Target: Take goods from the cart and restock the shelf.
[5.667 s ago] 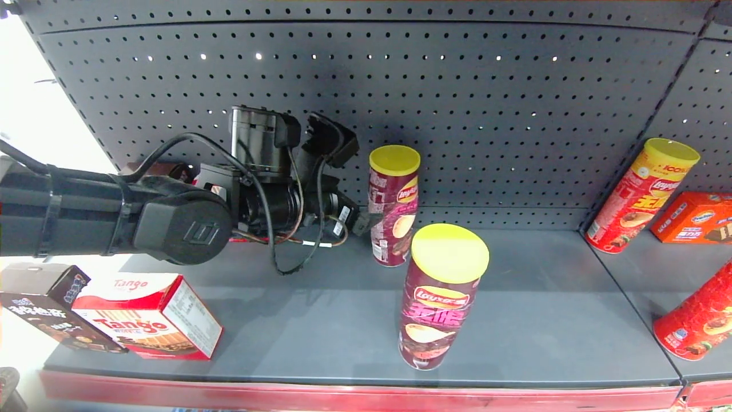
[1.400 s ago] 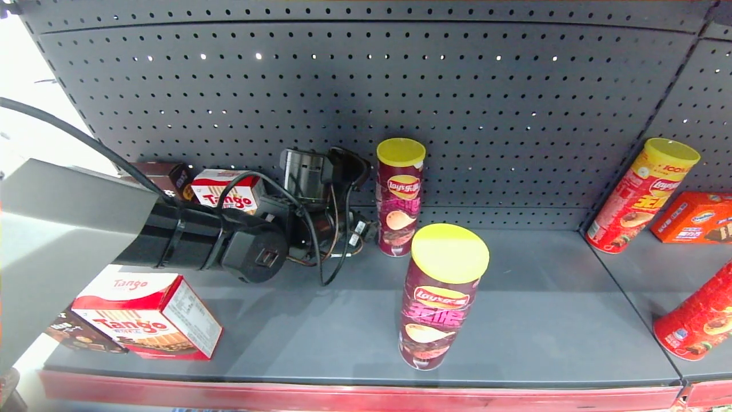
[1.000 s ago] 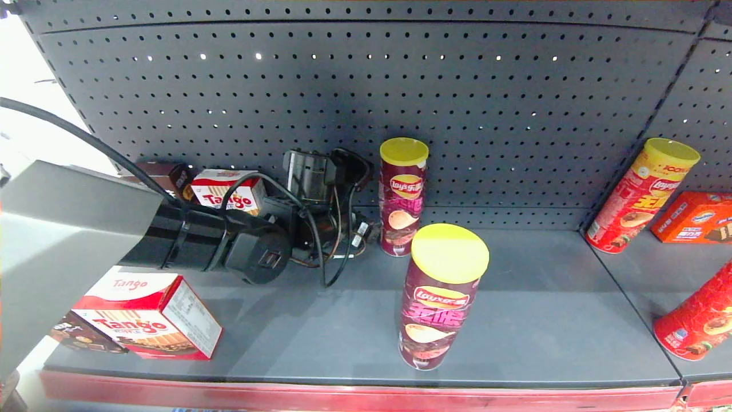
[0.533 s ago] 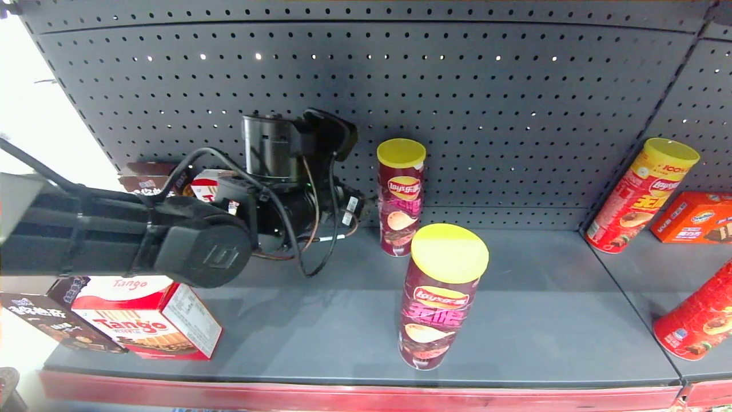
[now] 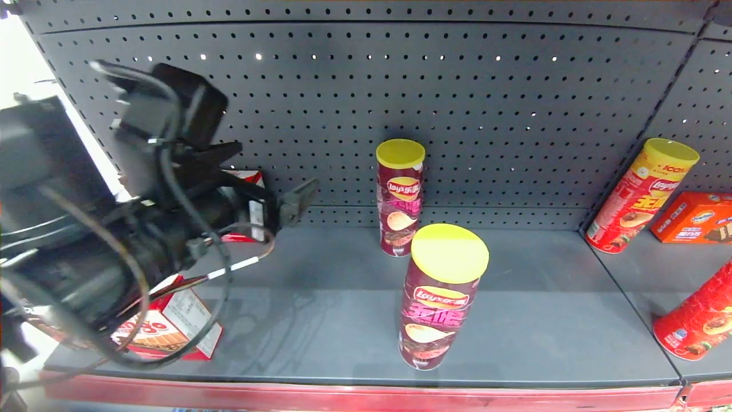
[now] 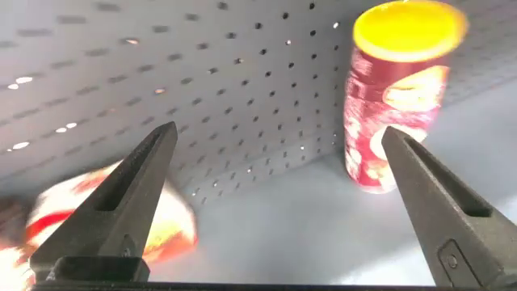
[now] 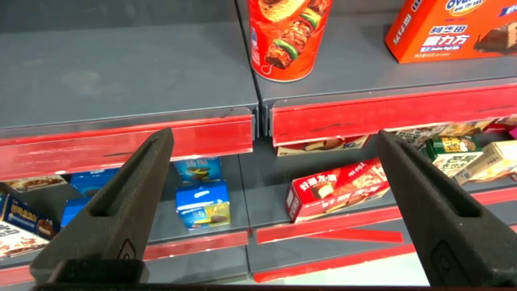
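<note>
Two purple chip cans with yellow lids stand upright on the grey shelf (image 5: 543,309). The rear can (image 5: 400,197) is close to the pegboard back, and the front can (image 5: 440,297) is nearer the red shelf edge. My left gripper (image 5: 271,171) hangs open and empty to the left of the rear can, well apart from it. In the left wrist view the open left gripper (image 6: 279,218) faces that rear can (image 6: 392,97). My right gripper (image 7: 279,210) is open and empty, low down in front of the lower shelves.
Red-and-white wafer boxes lie at the shelf's front left (image 5: 177,332) and behind my left arm (image 5: 249,177). Red chip cans (image 5: 640,197) and an orange box (image 5: 695,217) fill the bay to the right. A red can (image 7: 283,36) and an orange box (image 7: 452,28) stand above packed lower shelves.
My left gripper has moved away from the rear purple can and pulled back left and upward. The can now stands alone by the pegboard.
</note>
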{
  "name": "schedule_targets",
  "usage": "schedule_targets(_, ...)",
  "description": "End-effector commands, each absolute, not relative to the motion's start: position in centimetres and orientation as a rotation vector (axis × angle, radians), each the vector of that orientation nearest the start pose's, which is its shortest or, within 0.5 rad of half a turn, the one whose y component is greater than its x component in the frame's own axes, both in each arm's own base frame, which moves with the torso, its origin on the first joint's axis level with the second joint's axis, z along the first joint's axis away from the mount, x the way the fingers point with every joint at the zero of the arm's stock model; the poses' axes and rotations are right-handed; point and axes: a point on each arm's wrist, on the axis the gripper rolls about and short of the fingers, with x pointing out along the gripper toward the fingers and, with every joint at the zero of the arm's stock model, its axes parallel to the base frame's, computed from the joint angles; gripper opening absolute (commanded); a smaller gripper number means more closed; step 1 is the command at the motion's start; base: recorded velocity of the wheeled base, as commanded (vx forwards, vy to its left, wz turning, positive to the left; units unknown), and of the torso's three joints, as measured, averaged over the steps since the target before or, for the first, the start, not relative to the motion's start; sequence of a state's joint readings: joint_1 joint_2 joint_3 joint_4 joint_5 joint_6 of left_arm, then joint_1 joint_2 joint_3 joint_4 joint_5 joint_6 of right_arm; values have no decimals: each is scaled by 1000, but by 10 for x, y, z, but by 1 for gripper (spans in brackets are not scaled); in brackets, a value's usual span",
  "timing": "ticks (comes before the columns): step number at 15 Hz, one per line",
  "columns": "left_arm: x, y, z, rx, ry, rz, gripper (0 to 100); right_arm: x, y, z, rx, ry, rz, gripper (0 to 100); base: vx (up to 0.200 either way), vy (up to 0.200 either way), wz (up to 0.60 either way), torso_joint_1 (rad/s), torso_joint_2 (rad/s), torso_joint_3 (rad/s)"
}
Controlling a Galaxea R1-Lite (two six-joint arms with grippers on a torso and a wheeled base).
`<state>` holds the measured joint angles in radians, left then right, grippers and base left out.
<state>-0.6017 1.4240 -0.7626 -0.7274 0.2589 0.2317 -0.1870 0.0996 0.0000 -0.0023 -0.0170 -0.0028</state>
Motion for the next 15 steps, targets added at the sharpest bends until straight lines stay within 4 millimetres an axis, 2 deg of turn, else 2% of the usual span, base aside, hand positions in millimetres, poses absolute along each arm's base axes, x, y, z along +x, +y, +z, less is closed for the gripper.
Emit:
schedule_targets(1, 97, -67, 262, 108, -285, -362, 100, -15, 2, 78, 5, 100, -204, 100, 0, 0, 0, 0, 0, 0)
schedule_targets(3, 52, -31, 248, 76, -347, -330, 100, -15, 2, 78, 5, 98, -204, 100, 0, 0, 0, 0, 0, 0)
schedule_targets(5, 30, -9, 221, 92, -312, -179, 100, -15, 2, 78, 5, 98, -204, 100, 0, 0, 0, 0, 0, 0)
schedule_targets(7, 21, -2, 192, 102, -275, -103, 100, -15, 2, 78, 5, 98, -204, 100, 0, 0, 0, 0, 0, 0)
schedule_targets(9, 1, -1, 144, 99, -282, -97, 100, -15, 2, 78, 5, 98, -204, 100, 0, 0, 0, 0, 0, 0)
schedule_targets(10, -7, -3, 131, 113, -291, -99, 100, -15, 2, 78, 5, 98, -204, 100, 0, 0, 0, 0, 0, 0)
schedule_targets(12, -11, -5, 119, 126, -234, -90, 100, -15, 2, 78, 5, 98, -204, 100, 0, 0, 0, 0, 0, 0)
schedule_targets(14, -17, -6, 92, 116, -84, -117, 100, -15, 2, 78, 5, 100, -204, 100, 0, 0, 0, 0, 0, 0)
schedule_targets(15, -16, -6, 89, 110, -44, -119, 100, -15, 2, 78, 5, 98, -204, 100, 0, 0, 0, 0, 0, 0)
